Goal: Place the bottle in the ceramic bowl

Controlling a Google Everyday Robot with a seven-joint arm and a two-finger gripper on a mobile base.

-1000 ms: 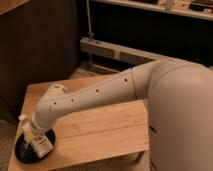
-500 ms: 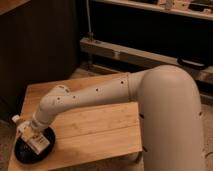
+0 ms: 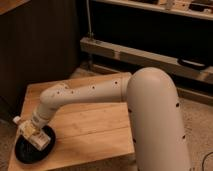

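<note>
— On the table's near-left corner, what have I got?

— Your shallow, round, glossy black ceramic bowl (image 3: 24, 156) sits there on the pale wooden table (image 3: 95, 131), close to both edges of that corner.

— And the bottle?

— The small cream-white boxy bottle (image 3: 24, 128) with the narrow neck is over the bowl. It is tilted, and its whitish cap (image 3: 16, 120) points up and to the left, past the bowl's far rim. It seems to be resting on the dish, though the spot where the two would meet is hidden from you.

— Where is the gripper?

— Your gripper (image 3: 36, 134) is down at the bottle, right over the bowl. It ends the white jointed arm (image 3: 85, 95), which reaches in from the right across the tabletop and bends down to that corner. Gripper and bottle overlap in your view. I can't tell whether the gripper clasps the bottle or stands loose of it.

— Anything else nearby?

— The robot's big rounded white body (image 3: 155, 120) fills the right foreground, in front of the table's right side. Behind the table you have a dark wooden panel (image 3: 40, 45) on the left. A grey metal rail (image 3: 150, 56) runs across on the right, with speckled floor (image 3: 200, 117) below it.
</note>
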